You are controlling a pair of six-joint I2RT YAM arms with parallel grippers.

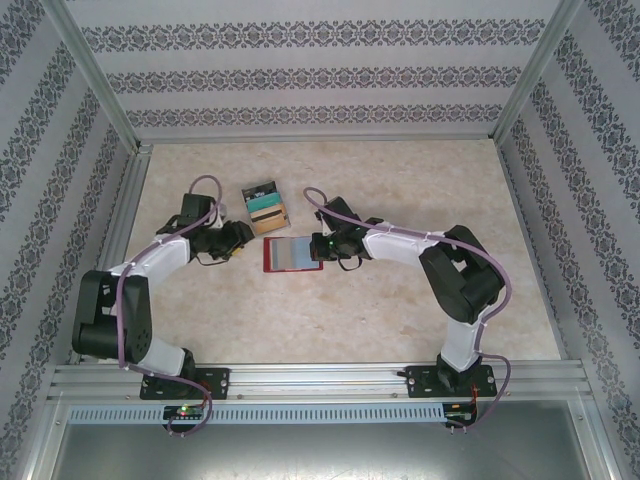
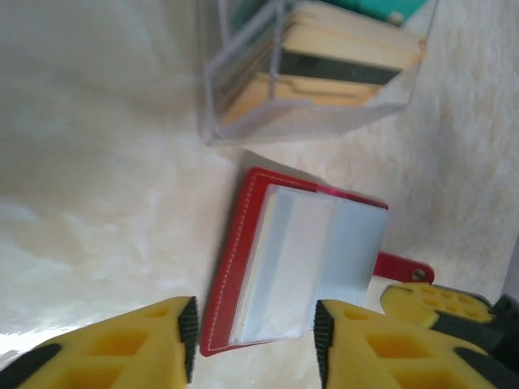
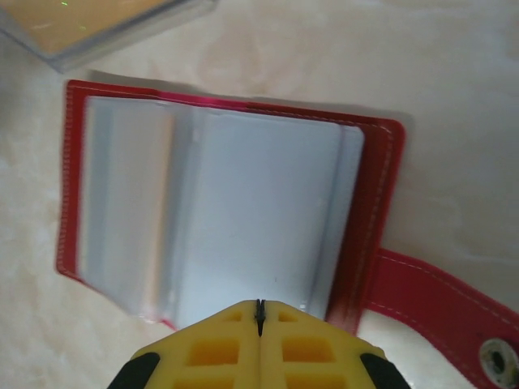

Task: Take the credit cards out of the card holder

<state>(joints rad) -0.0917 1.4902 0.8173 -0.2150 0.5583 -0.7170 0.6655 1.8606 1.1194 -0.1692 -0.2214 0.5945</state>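
Observation:
The card holder (image 1: 293,255) lies open on the table between my two grippers, red outside with grey-blue plastic sleeves inside (image 3: 243,186). Its red closing tab (image 3: 438,292) sticks out to one side. The credit cards are hidden; the sleeves look plain grey-blue. My right gripper (image 3: 259,306) is shut, its tips over the near edge of the top sleeve; I cannot tell whether anything thin is pinched. My left gripper (image 2: 253,340) stands open just short of the holder's (image 2: 300,267) opposite edge, with nothing between its fingers.
A clear plastic box (image 1: 265,208) with a fanned pile of teal, tan and dark cards (image 2: 324,65) sits just behind the holder. Metal frame posts and patterned walls close in the beige table on three sides.

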